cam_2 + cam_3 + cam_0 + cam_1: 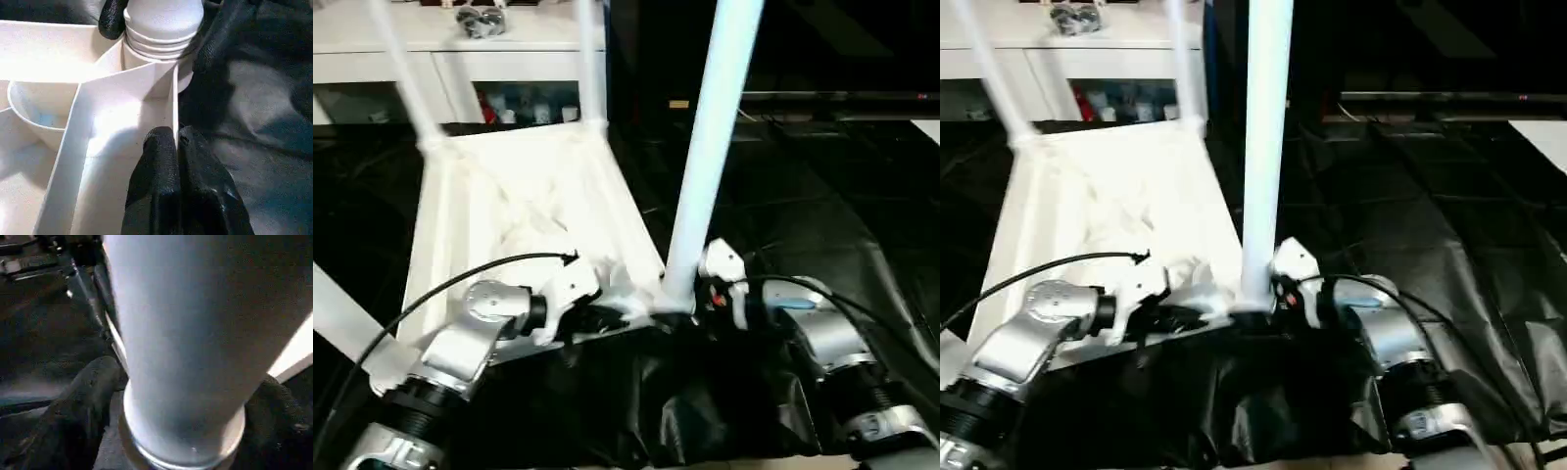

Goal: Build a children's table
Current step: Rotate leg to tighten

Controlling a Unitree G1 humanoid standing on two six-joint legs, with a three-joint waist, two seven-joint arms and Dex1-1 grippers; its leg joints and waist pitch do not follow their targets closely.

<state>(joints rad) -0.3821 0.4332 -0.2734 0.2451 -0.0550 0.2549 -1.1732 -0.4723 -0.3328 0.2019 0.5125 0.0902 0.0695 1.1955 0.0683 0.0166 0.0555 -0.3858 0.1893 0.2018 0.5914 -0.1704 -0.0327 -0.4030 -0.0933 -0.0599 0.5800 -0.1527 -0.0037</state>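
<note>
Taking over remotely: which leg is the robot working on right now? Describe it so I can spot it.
Find the upturned white tabletop on the black sheet. At its near right corner stands a leg, its base between the right gripper fingers. The far legs look thinner and stand ungripped.

From my head cameras, the near leg (710,147) runs off the top edge, so I can't see its far end. The two far legs (401,69) are blurred and cut off above too. A fourth leg (337,318) leaves at the left edge. The small grey object on the cabinet (481,20) is too blurred to identify. The tabletop's (524,211) ribs wash out in glare.
</note>
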